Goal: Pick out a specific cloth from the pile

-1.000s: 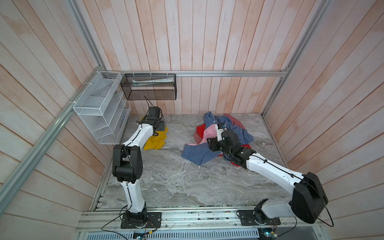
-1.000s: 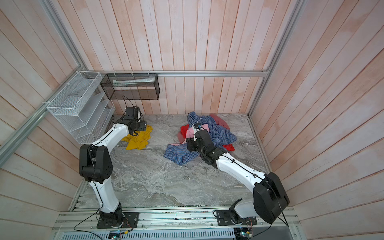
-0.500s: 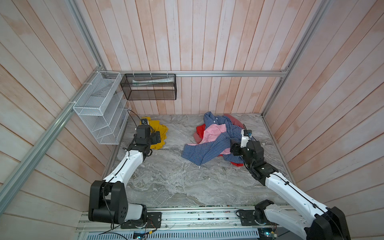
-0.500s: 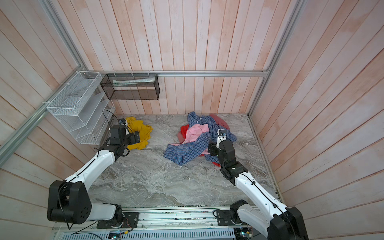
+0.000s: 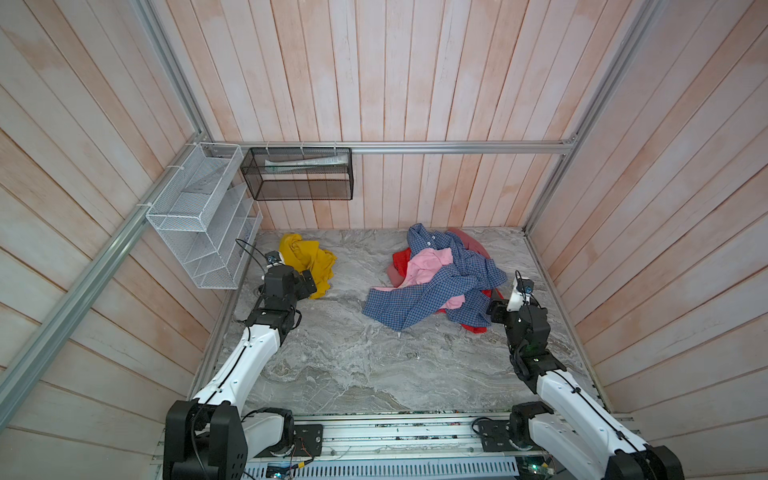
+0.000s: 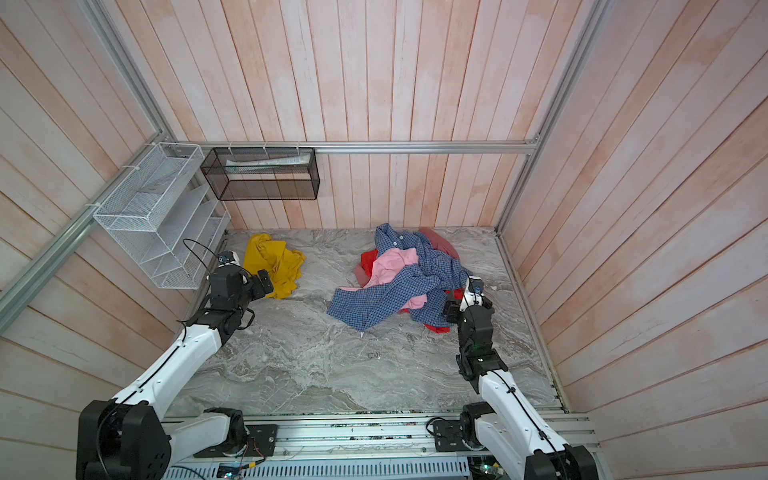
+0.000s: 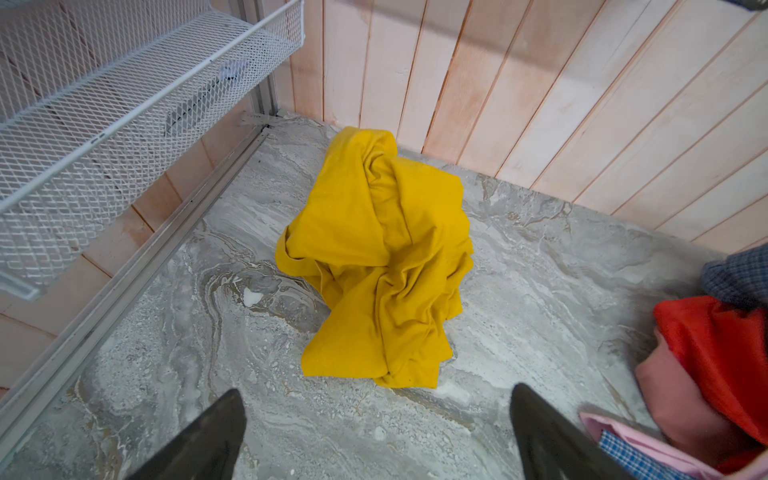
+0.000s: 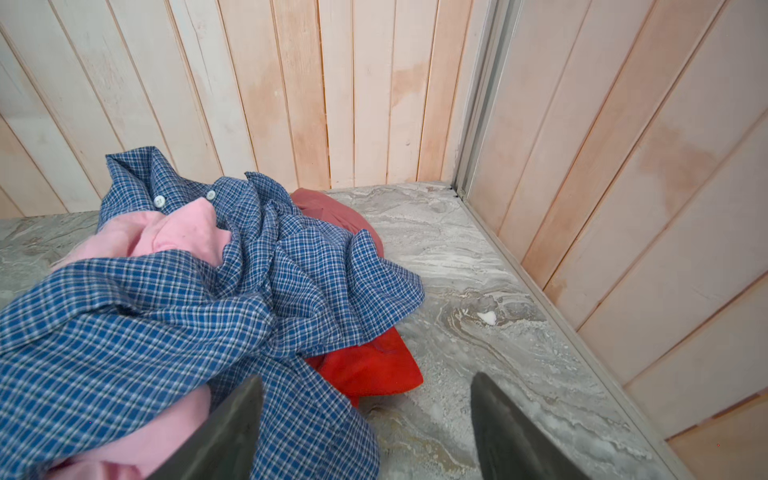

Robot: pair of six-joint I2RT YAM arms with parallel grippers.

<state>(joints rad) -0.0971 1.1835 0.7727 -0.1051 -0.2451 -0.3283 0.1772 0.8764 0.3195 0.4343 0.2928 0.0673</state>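
Quick update from my end: a second ago my left gripper (image 7: 374, 390) was right down on the cloth (image 7: 378, 257) and my right gripper (image 8: 368, 375) was buried in the pile (image 8: 208, 291); now both arms have backed off toward their bases, and both sets of fingers are spread wide with nothing between them.

So the mustard-yellow cloth is let go; it sits crumpled on the table (image 7: 540, 291) just ahead of my left fingers, roughly centred between the two tips and not touching either. The pile is well off past my right-hand finger on that gripper, clearly apart from the cloth in both top views. I'd call that the job pretty much done: the cloth is out on its own, and I reckon all that's left is parking the arms.

On the right side, the blue checked shirt (image 8: 166, 316) drapes over the pink garment (image 8: 174, 232) on the side of my left-hand finger; a bright red piece (image 8: 365, 365) pokes out just ahead of the tips; a dusty-red one (image 8: 332, 212) lies further ahead, behind the shirt.

Writing-wise: nothing to read, sorry; the cloth is bunched so only plain yellow faces me, no print showing; the shirt shows two white buttons and no label.
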